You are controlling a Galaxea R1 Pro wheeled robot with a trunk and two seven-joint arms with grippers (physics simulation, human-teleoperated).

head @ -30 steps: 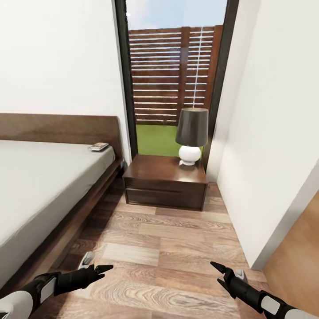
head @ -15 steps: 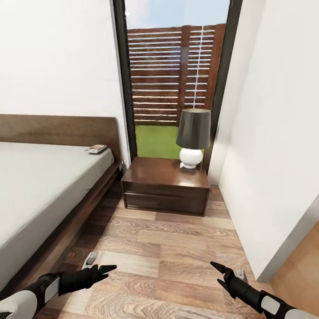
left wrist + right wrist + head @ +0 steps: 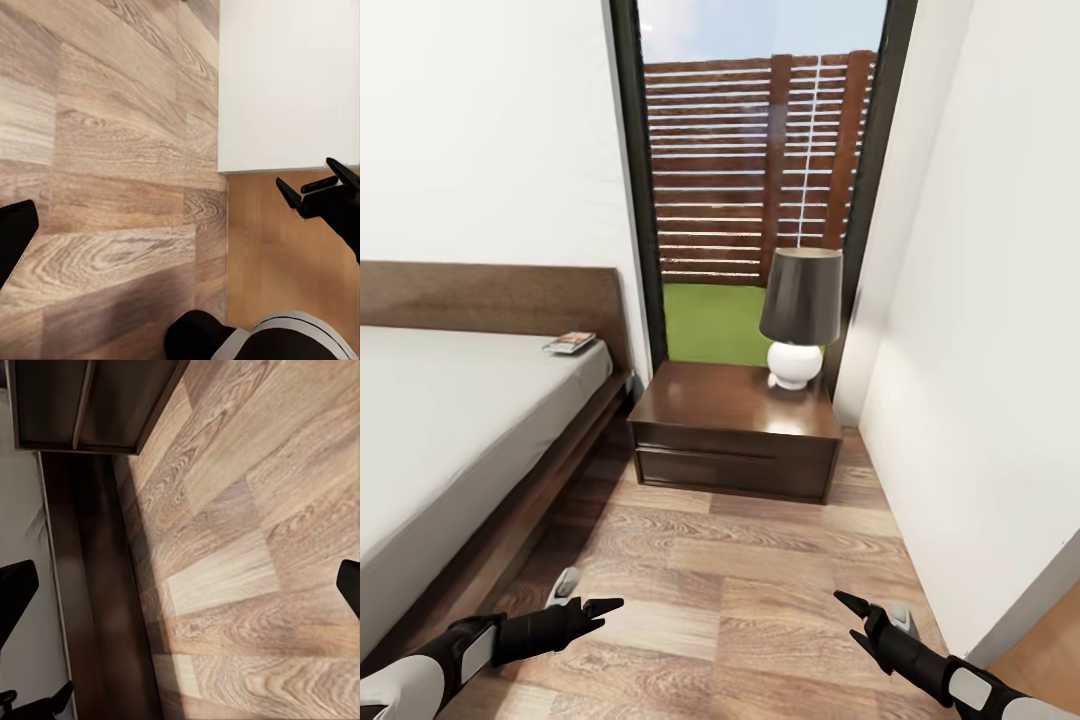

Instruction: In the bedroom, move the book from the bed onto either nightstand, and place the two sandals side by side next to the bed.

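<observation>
dark brown nightstand [image 3: 732, 428] and bed [image 3: 510, 500] frame, light grey mattress, brown wood-grain floor [image 3: 760, 590], white walls, black-shaded lamp [image 3: 800, 315]

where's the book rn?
Head view: the small thin paperback book lies on the light-grey mattress, at its far corner by the dark wood headboard.
</observation>
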